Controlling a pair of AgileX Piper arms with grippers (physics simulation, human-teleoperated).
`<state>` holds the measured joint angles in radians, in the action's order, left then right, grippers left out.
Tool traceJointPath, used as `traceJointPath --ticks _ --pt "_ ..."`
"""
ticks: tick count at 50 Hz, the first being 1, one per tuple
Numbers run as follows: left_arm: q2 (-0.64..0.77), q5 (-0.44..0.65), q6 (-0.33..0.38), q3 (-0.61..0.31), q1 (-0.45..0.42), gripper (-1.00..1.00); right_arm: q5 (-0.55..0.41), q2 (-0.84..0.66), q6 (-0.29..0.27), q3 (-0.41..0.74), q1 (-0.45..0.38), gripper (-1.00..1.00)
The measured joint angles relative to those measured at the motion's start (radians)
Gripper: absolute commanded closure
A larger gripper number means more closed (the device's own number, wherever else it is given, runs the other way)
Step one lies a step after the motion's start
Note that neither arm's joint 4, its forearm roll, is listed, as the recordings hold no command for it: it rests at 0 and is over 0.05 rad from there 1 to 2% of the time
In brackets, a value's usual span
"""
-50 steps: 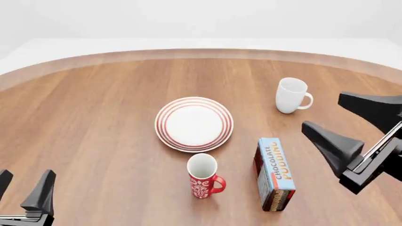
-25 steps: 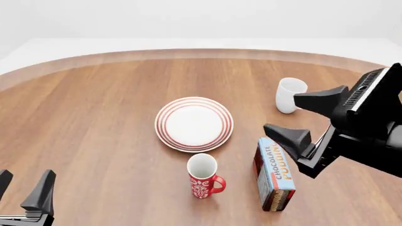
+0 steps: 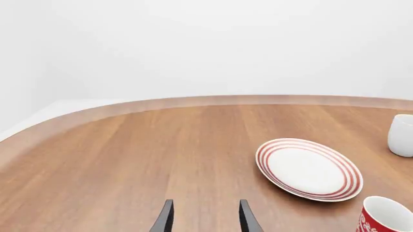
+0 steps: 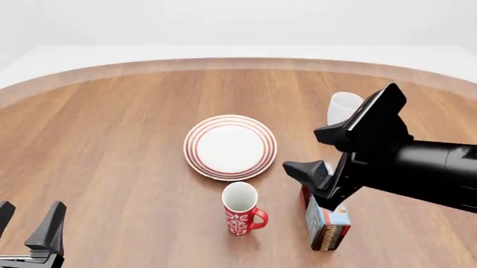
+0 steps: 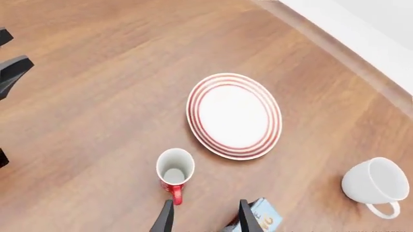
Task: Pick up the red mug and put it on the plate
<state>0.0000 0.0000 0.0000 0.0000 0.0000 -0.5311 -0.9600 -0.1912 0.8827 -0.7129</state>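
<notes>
Nearest us, at the front view's lower left, we see the left gripper (image 4: pixel 28 226) with its fingers spread and nothing between them. The red mug (image 4: pixel 242 208) stands upright on the desk (image 4: pixel 111 139), handle toward the chocolate pudding box (image 4: pixel 325 225) beside it. Above that box hangs the right gripper (image 4: pixel 322 151), fingers spread wide and empty. Just beyond the mug, apart from it, lies the plate (image 4: pixel 230 147). Farthest, partly hidden by the right arm, stands the white mug (image 4: pixel 341 109).
</notes>
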Motion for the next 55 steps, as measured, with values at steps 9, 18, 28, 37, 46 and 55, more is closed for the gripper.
traceJointPath --ticks 9,18,28,37,46,55 --pt "0.0 0.0 0.0 0.0 0.0 -1.0 0.005 -0.031 0.013 -0.011 -0.01 -1.0" --pt "0.0 0.0 0.0 0.0 0.0 -1.0 0.02 -0.064 0.032 -0.015 -0.022 -1.0" --pt "0.0 0.0 0.0 0.0 0.0 -1.0 0.049 -0.093 0.053 -0.037 -0.038 -1.0" --pt "0.0 0.0 0.0 0.0 0.0 -1.0 0.078 -0.118 0.066 -0.057 -0.047 -1.0" --pt "0.0 0.0 0.0 0.0 0.0 -1.0 0.108 -0.143 0.075 -0.078 -0.051 -1.0" --pt "0.0 0.0 0.0 0.0 0.0 -1.0 0.141 -0.168 0.077 -0.098 -0.046 -1.0"
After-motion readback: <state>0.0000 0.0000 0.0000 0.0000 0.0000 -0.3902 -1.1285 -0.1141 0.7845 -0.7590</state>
